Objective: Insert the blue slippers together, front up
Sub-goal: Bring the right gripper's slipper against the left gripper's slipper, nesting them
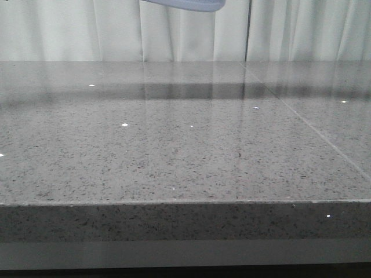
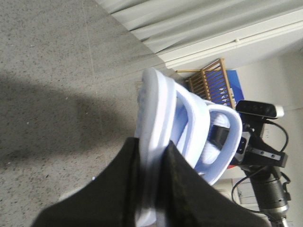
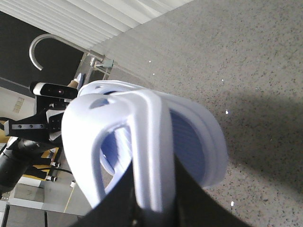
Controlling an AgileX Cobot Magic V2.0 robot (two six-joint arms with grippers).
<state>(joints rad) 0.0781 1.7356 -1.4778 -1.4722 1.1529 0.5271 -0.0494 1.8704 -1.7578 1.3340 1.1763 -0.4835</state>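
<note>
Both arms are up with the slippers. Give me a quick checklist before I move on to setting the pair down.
1. Left gripper clamped on a slipper sole: ok.
2. Right gripper clamped on a sole: ok.
3. Blue slippers nested, straps interlocked: ok.
4. Pair raised off the table, only its edge showing in the front view: ok.
5. Fronts pointing up: cannot tell.

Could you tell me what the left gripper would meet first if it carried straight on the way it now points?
Its own load: the pale blue foam slippers fill the left gripper. Beyond them, probably the other arm's wrist camera.
</note>
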